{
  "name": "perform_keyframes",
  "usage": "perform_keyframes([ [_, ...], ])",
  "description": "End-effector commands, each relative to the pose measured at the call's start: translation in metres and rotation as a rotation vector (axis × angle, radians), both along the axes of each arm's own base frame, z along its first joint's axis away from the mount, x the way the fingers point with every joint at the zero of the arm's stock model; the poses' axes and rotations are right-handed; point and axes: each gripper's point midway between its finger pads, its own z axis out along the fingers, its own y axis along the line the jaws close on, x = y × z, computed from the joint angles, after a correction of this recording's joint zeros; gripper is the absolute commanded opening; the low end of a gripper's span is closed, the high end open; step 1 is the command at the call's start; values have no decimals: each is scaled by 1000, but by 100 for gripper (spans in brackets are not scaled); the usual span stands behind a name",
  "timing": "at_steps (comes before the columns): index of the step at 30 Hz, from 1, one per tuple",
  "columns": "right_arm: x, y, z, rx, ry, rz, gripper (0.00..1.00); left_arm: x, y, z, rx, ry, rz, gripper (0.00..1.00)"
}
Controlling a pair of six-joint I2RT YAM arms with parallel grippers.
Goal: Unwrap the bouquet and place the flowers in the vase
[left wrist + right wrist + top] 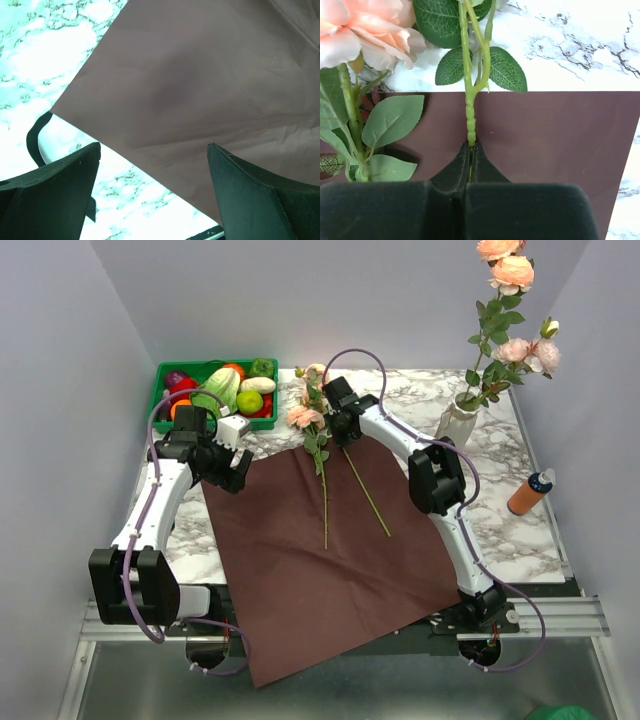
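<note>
The maroon wrapping paper (pixel 330 560) lies spread flat on the marble table. Two flowers lie on its far part. One flower (pixel 324 490) has a peach bloom (pixel 303 417) past the paper's far edge. My right gripper (pixel 344 432) is shut on the upper stem of the other flower (pixel 368 490); the right wrist view shows the jaws (pixel 471 146) pinching that green stem (pixel 469 110), with the neighbouring bloom (pixel 355 30) to the left. The vase (pixel 457 425) stands at the back right and holds several roses (pixel 513 275). My left gripper (pixel 235 464) hangs open over the paper's left corner (pixel 57 107), holding nothing.
A green tray of vegetables (pixel 215 390) sits at the back left, just behind the left gripper. An orange bottle with a blue cap (pixel 528 492) stands near the right edge. A black ribbon (pixel 36 140) lies on the marble beside the paper's left corner.
</note>
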Motion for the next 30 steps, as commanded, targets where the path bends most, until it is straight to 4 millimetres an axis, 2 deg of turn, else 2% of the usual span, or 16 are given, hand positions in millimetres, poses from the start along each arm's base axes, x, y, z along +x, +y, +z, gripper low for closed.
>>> perform_keyframes([
  [1, -7, -3, 2, -7, 3, -12, 1, -9, 3, 10, -8, -8, -5, 96],
  [6, 3, -12, 62, 17, -127, -47, 1, -16, 4, 11, -5, 1, -3, 96],
  [7, 6, -14, 95, 44, -188, -55, 1, -18, 4, 12, -6, 3, -4, 96],
  [9, 7, -22, 123, 64, -243, -72, 1, -20, 4, 14, -6, 2, -6, 96],
  [10, 8, -25, 162, 105, -318, -78, 1, -22, 4, 15, -8, 4, -7, 96],
  [13, 8, -34, 214, 159, -432, -85, 1, -25, 3, 16, -13, 6, -1, 96],
  [14, 2, -39, 251, 196, -500, -84, 1, -26, 3, 16, -16, 7, 0, 96],
  [16, 0, -44, 284, 226, -579, -78, 1, -28, 3, 18, -15, 1, 2, 96],
  [17, -10, -50, 317, 261, -644, -72, 1, -30, 3, 17, -16, 3, 4, 96],
  [20, -21, -59, 365, 302, -792, -43, 1, -32, 4, 18, -12, 1, 8, 97],
  [21, -36, -70, 400, 344, -870, -54, 1, -32, 4, 19, -9, -1, 10, 97],
  [22, -39, -77, 399, 302, -903, -25, 1, -33, 5, 19, -6, 0, 10, 97],
  [24, -59, -97, 453, 354, -1078, -37, 1, -32, 6, 21, 0, -8, 12, 97],
  [27, -70, -122, 486, 355, -1255, -49, 1, -32, 7, 22, 4, -9, 11, 97],
  [28, -84, -136, 516, 364, -1364, -62, 1, -31, 7, 21, 4, -6, 12, 97],
  [30, -87, -155, 518, 336, -1426, -91, 1, -30, 6, 22, 3, -8, 10, 97],
])
